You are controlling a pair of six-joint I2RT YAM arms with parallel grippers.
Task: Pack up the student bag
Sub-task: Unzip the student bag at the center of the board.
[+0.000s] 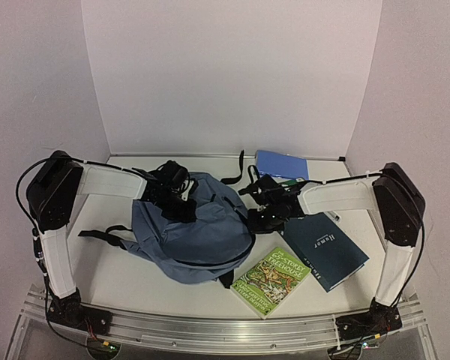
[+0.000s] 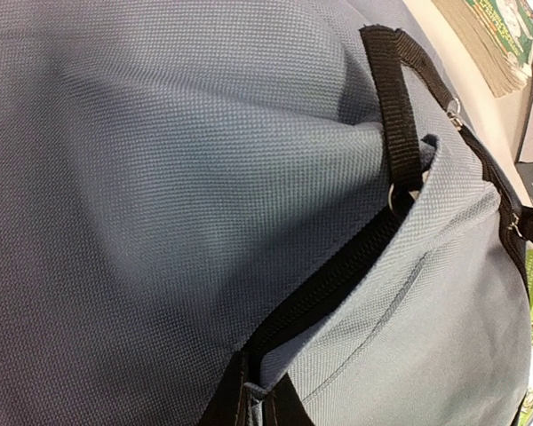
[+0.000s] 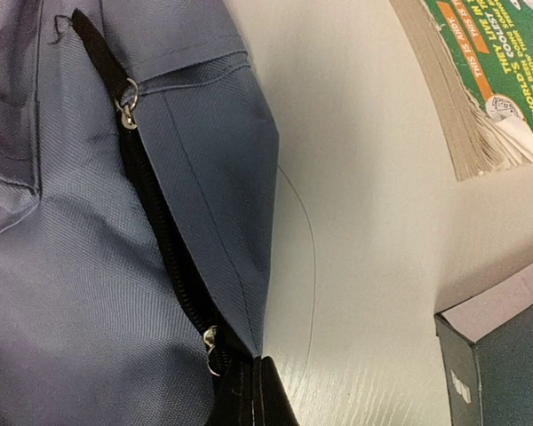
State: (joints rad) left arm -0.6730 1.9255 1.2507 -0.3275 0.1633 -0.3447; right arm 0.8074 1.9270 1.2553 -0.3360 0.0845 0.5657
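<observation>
Student bag [image 1: 191, 236] is right up in both wrist cams, slumped mid-table [image 1: 135, 281] between the arms. Left gripper [image 2: 256, 404] pinches fabric by the zipper [image 2: 338, 275], and right gripper [image 3: 253, 395] is clamped on the bag's edge. Off right: dark teal book [image 1: 326, 251], green paperback [image 1: 271, 280], blue notebook [image 1: 281, 163].

Arms [image 1: 109, 180] reach inward; fingers [image 2: 224, 410] pinched together.

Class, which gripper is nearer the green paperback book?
Right. The right gripper is at the student bag's right edge, just beyond the green paperback book; the left gripper is near the bag's middle.
</observation>
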